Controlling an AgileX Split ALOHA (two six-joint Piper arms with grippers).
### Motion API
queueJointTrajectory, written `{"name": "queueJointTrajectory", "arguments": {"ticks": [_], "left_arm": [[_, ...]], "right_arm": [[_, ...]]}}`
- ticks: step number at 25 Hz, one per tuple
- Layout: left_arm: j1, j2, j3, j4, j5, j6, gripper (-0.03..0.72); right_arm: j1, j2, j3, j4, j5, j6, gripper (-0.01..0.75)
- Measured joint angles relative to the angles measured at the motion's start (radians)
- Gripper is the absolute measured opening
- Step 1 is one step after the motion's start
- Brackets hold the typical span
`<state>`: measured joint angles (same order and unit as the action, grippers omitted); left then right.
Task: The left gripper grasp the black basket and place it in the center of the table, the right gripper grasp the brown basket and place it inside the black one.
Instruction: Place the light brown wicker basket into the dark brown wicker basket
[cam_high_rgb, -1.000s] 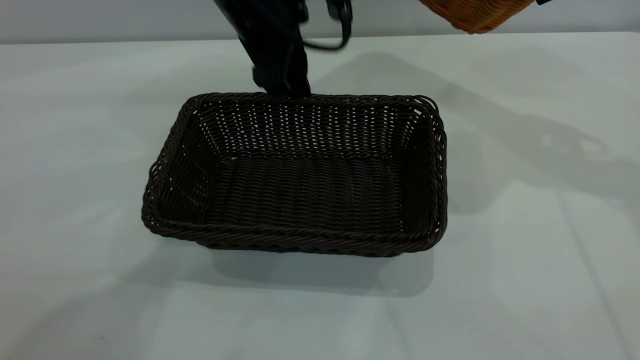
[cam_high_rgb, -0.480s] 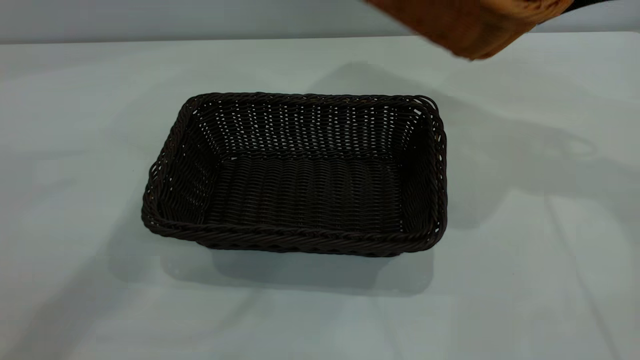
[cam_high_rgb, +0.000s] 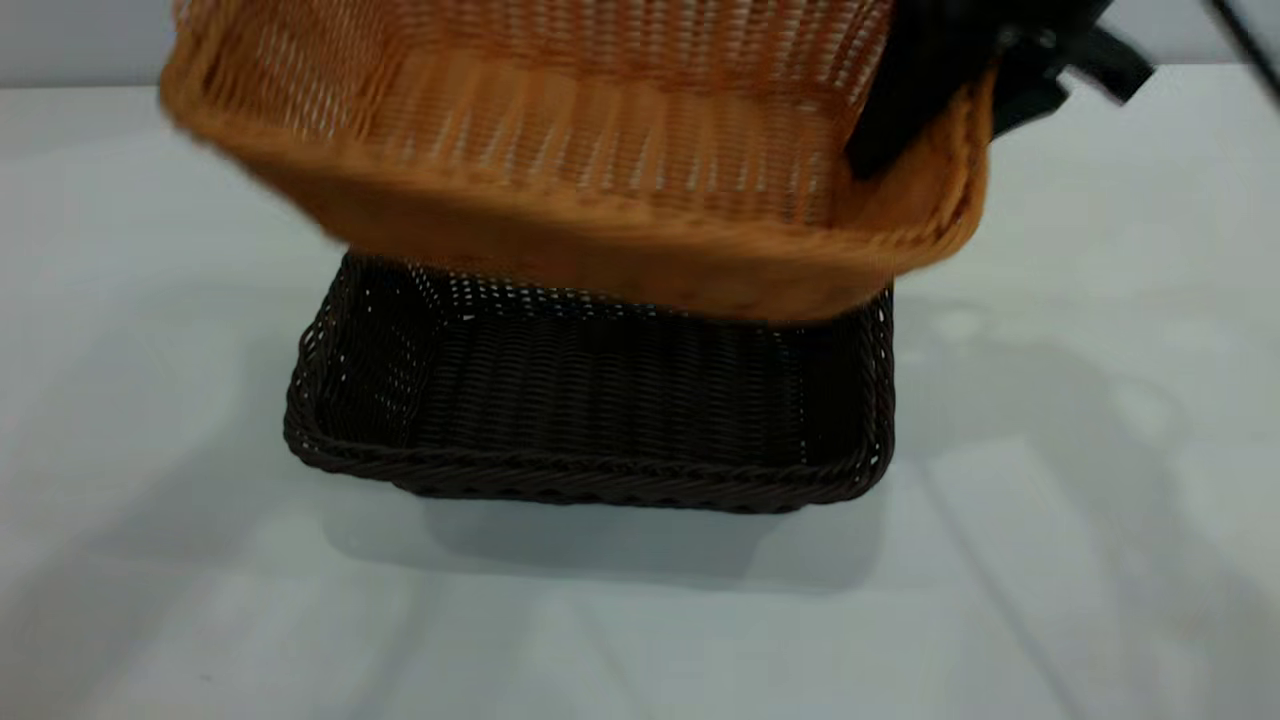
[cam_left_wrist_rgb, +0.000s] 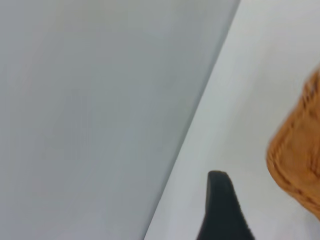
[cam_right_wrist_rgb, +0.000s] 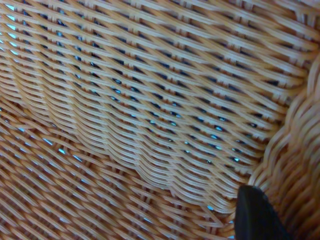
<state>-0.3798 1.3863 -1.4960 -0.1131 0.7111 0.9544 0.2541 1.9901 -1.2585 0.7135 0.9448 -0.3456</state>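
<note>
The black basket (cam_high_rgb: 600, 420) sits on the white table (cam_high_rgb: 150, 500) near its middle, with nothing in it. The brown basket (cam_high_rgb: 560, 150) hangs in the air just above the black basket's far half, tilted and covering its back rim. My right gripper (cam_high_rgb: 960, 110) is shut on the brown basket's right-hand wall, one finger (cam_high_rgb: 890, 120) inside the basket. In the right wrist view that finger (cam_right_wrist_rgb: 256, 215) lies against the orange weave (cam_right_wrist_rgb: 140, 110). My left gripper (cam_left_wrist_rgb: 223, 202) is outside the exterior view, above the table's edge (cam_left_wrist_rgb: 200, 140), with the brown basket's rim (cam_left_wrist_rgb: 297, 160) well below it.
A pale grey wall (cam_high_rgb: 80, 40) runs behind the table's far edge and fills much of the left wrist view (cam_left_wrist_rgb: 90, 110). Bare tabletop lies to the left, right and front of the black basket.
The left arm has lifted away from the black basket's far rim and left the exterior view. The right gripper has carried the brown basket from the upper right to over the black basket.
</note>
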Motion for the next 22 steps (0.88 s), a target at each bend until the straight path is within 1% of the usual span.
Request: {"name": "queueJointTrajectory", "arguments": {"ticks": [8,13,17,19,20,22], "left_arm": [[0.000,-0.026,0.000,0.000,0.041,-0.016,0.423],[0.000,-0.026,0.000,0.000,0.054,-0.017,0.423],[0.000,-0.026,0.000,0.000,0.057,-0.029,0.423],[0.000,-0.026,0.000,0.000,0.058,-0.032,0.423],[0.000,-0.026,0.000,-0.001,0.059,-0.032,0.423],[0.000,-0.026,0.000,-0.001,0.059,-0.033,0.423]], "right_arm": [[0.071,0.153,-0.001,-0.004,-0.092,0.003,0.154],[0.076,0.179,-0.001,-0.021,-0.149,0.002,0.154],[0.076,0.179,-0.004,-0.090,-0.157,0.005,0.160],[0.076,0.179,-0.006,-0.101,-0.155,0.019,0.179],[0.076,0.179,-0.007,-0.101,-0.153,0.022,0.204],[0.076,0.179,-0.007,-0.096,-0.150,0.023,0.283]]}}
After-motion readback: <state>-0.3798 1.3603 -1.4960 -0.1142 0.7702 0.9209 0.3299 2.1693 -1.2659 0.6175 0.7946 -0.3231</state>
